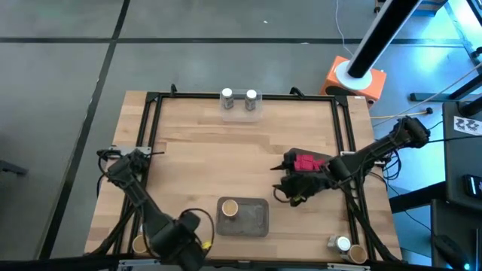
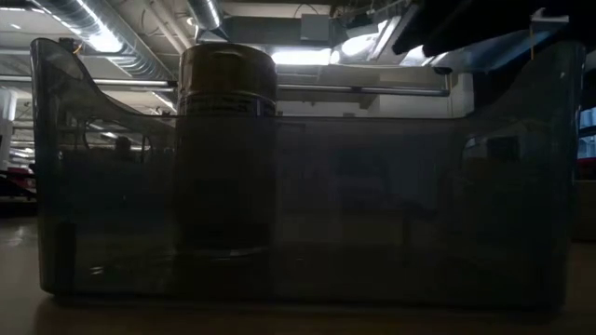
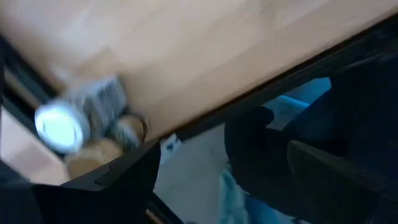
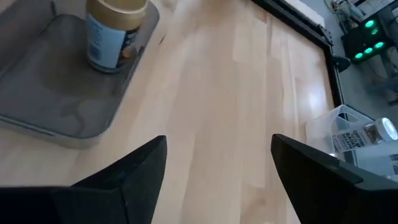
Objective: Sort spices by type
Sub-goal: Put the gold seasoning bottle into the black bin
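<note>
The table (image 1: 196, 158) holds a grey tray (image 1: 252, 222) with one tan-topped jar (image 1: 229, 208) near the tray's back-left corner. Two white-capped jars (image 1: 239, 96) stand at the far edge (in a clear tray). The right gripper (image 4: 214, 165) hovers mid-table, jaws open and empty; the left gripper (image 1: 181, 237) sits by the near edge, jaws apart.
</note>
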Robot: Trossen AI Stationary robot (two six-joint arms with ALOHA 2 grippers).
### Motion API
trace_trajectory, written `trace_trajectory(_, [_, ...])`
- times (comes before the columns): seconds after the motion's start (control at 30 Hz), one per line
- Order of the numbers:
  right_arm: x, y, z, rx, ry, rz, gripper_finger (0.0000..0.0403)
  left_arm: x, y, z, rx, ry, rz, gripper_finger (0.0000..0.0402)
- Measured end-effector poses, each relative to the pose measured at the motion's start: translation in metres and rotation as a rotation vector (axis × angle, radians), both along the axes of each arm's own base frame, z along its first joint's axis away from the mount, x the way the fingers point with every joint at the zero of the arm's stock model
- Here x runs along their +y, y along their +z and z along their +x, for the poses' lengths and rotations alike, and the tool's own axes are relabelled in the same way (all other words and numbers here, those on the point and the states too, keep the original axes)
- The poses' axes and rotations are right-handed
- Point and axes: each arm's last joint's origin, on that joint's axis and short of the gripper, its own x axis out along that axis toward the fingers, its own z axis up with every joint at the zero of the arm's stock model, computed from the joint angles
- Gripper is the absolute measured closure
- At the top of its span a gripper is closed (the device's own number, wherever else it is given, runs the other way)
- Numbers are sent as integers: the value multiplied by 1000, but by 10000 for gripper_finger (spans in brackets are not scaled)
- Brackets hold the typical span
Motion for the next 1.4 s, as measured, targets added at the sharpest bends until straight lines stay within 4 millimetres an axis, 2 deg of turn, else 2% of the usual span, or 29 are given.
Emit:
trace_trajectory(0.17, [-14, 2, 8, -14, -28, 12, 114, -12, -7, -15, 110, 115, -29, 68])
trace_trajectory(0.47, [-28, 5, 17, -45, -22, 64, 114, -27, -8, -33, 225, 228, -60, 68])
trace_trajectory(0.8, [-27, 6, 18, -58, -5, 85, 114, -52, -7, -61, 246, 338, -71, 68])
trace_trajectory(1.07, [-27, 6, 18, -58, 0, 84, 113, -52, -8, -63, 250, 333, -62, 68])
trace_trajectory(1.4, [-27, 6, 18, -55, 0, 84, 114, -55, -20, -63, 344, 341, -21, 68])
